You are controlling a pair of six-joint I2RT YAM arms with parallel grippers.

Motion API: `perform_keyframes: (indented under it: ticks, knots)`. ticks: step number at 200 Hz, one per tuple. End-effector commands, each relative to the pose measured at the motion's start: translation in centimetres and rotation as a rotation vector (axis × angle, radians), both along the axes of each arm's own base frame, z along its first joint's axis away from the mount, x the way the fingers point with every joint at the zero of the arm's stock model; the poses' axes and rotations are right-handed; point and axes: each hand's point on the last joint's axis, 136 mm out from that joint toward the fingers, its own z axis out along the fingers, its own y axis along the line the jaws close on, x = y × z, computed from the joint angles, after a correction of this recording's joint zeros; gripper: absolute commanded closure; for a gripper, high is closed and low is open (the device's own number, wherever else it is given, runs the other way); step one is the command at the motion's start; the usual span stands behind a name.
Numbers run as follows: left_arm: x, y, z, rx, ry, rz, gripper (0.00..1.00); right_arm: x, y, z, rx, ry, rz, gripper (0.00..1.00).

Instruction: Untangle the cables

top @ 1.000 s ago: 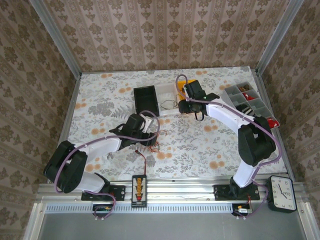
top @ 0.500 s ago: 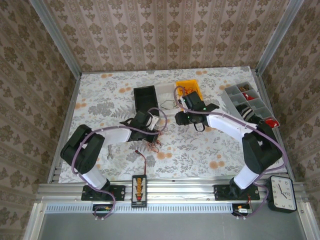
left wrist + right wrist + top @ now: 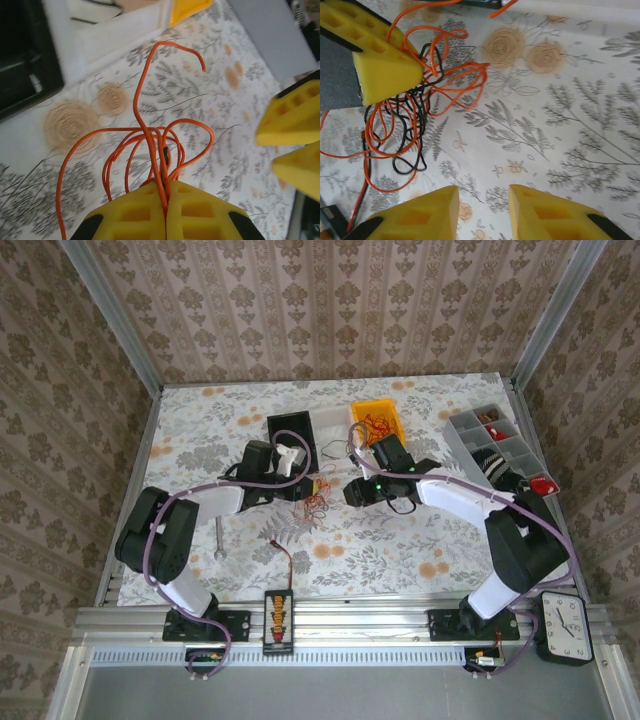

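Observation:
The cables [image 3: 316, 502] are a curly bundle of thin orange and black wires in the middle of the table. My left gripper [image 3: 310, 486] is shut on them. In the left wrist view its yellow fingers [image 3: 195, 210] pinch several orange strands [image 3: 150, 135], which loop out over the floral cloth. The right wrist view shows the cables [image 3: 410, 110] hanging from the left gripper's finger [image 3: 382, 67] at upper left. My right gripper [image 3: 482, 205] is open over bare cloth, just right of the bundle and not touching it. In the top view the right gripper [image 3: 352, 492] faces the left one.
Along the back stand a black tray [image 3: 293, 438], a white tray [image 3: 332, 425] and a yellow bin [image 3: 378, 420] with wires. A grey compartment box [image 3: 497, 443] sits at the right. A red-and-black lead [image 3: 288, 562], a small wrench [image 3: 218, 540] and a clock [image 3: 565, 628] lie nearer the front.
My left gripper has carried the bundle away from the front edge toward the black tray. My right gripper has come down from the trays toward the bundle.

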Motion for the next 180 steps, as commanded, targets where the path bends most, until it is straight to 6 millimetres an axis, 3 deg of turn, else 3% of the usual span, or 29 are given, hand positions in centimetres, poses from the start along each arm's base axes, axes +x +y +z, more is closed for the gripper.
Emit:
perform_keyframes:
  ticks: [1, 53, 94, 180]
  knots:
    - [-0.6, -0.9, 1.8, -0.094, -0.002, -0.042, 1.0, 0.1, 2.6, 1.0, 0.109, 0.011, 0.095, 0.7]
    - [-0.3, -1.0, 2.5, -0.109, -0.02, -0.03, 1.0, 0.7, 4.5, 1.2, 0.178, 0.041, 0.145, 0.75]
    - [-0.3, -0.9, 2.5, -0.105, -0.022, -0.025, 1.0, 0.0, 5.2, 1.9, 0.225, 0.061, 0.198, 0.75]
    - [0.0, -0.7, 2.6, -0.098, -0.047, -0.006, 1.0, -1.0, 5.4, -0.4, 0.201, 0.158, 0.228, 0.76]
